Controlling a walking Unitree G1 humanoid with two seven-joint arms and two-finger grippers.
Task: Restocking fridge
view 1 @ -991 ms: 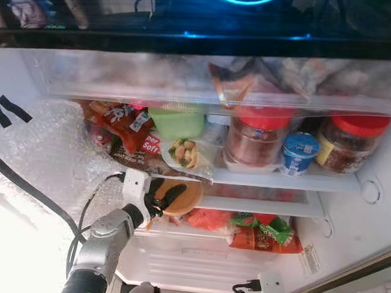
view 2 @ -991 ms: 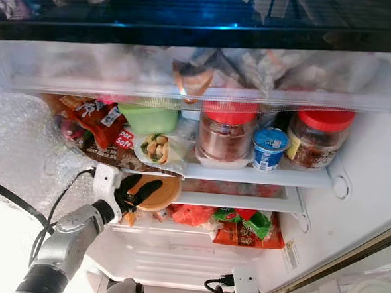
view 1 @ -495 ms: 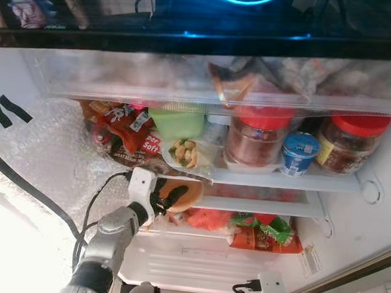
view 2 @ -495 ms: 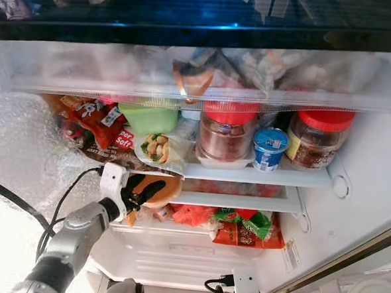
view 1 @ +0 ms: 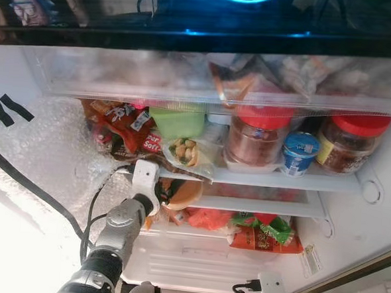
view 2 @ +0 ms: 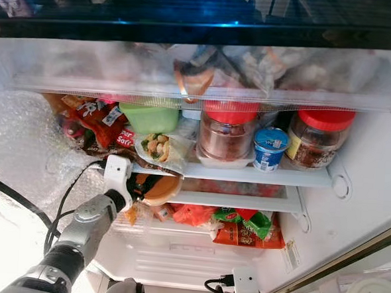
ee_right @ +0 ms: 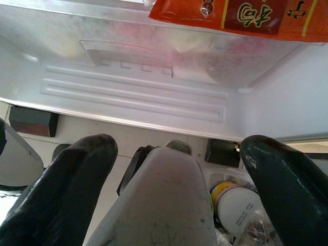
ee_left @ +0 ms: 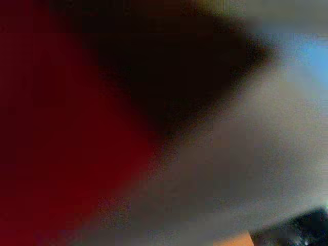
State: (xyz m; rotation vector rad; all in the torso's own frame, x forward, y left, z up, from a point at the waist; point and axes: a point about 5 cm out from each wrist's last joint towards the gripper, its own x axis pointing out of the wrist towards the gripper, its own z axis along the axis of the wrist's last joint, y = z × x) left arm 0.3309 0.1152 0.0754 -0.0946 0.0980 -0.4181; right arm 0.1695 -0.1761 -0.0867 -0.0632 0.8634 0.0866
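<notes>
Right hand (ee_right: 177, 195): hangs low below the fridge, its two black fingers (ee_right: 66, 184) spread wide with nothing between them, a white bottle-like shape rising in the gap; idle.
Left hand (view 1: 161, 192): has pushed further in over the last second, now tucked under the shelf (view 1: 273, 181); whether its fingers are spread or closed I cannot tell.
Orange tub (view 1: 185, 192): a second ago it already sat beneath the shelf edge with the fingers across it; now it sits mostly beneath the shelf, on the middle level, left of centre.
Meaning: the item looks nearly seated, so letting go is probably close.
Shelf above: red-lidded jar (view 1: 257, 142), blue-topped yoghurt pot (view 1: 299, 153), green box (view 1: 177, 122), all unmoved.
Hard to read: left wrist view is a red and dark blur; contact between fingers and tub is hidden.
</notes>
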